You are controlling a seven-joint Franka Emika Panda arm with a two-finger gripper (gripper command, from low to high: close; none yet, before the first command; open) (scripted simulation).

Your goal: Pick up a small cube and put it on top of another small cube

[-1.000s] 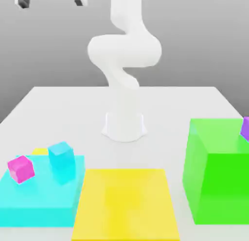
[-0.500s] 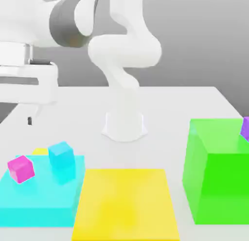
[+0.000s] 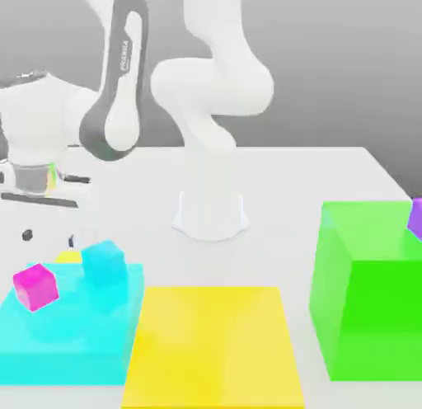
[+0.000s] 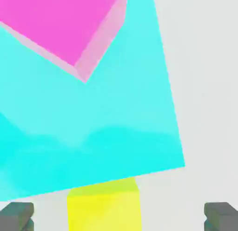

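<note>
Gripper (image 3: 49, 237) spread wide, holding nothing — its two dark fingertips (image 4: 17, 215) hang apart in the air just above the yellow cube (image 3: 67, 256), touching nothing. In the hand view the yellow cube (image 4: 104, 206) sits between the fingertips.

Yellow cube: small, plain, matte, on the white table (image 3: 288, 193), tucked against the far edge of the cyan slab (image 3: 58, 337) (mostly hidden behind it in the exterior view).

On the slab: a magenta cube (image 3: 35, 286), tilted, and a cyan cube (image 3: 105, 265). All shapes are smooth, flat-coloured, sharp-edged blocks — no texture.
</note>
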